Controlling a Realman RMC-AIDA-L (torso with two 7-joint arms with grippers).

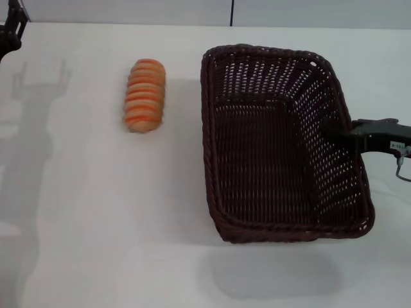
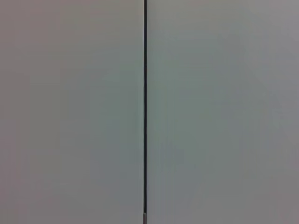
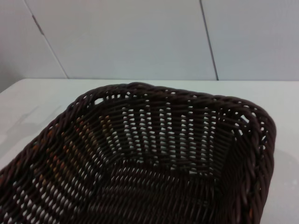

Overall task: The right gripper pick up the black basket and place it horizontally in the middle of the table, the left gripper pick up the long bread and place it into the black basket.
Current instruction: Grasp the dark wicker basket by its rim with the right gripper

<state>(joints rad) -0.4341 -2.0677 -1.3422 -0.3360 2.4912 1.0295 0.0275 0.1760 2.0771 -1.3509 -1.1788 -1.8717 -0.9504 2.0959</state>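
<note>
The black basket point(image 1: 270, 154) is empty and stands on the white table point(image 1: 96, 224), casting a shadow below its near edge. My right gripper point(image 1: 335, 131) comes in from the right and is closing on the basket's right wall. The right wrist view looks into the basket point(image 3: 154, 163) from close up. The long bread point(image 1: 145, 95), orange with cream stripes, lies on the table to the left of the basket, apart from it. My left gripper point(image 1: 9, 31) shows only partly at the far left corner, well away from the bread.
A grey panelled wall point(image 1: 192, 9) stands behind the table's far edge. The left wrist view shows only that wall point(image 2: 70, 112) with a dark vertical seam point(image 2: 145, 112). Bare tabletop lies in front of the bread and the basket.
</note>
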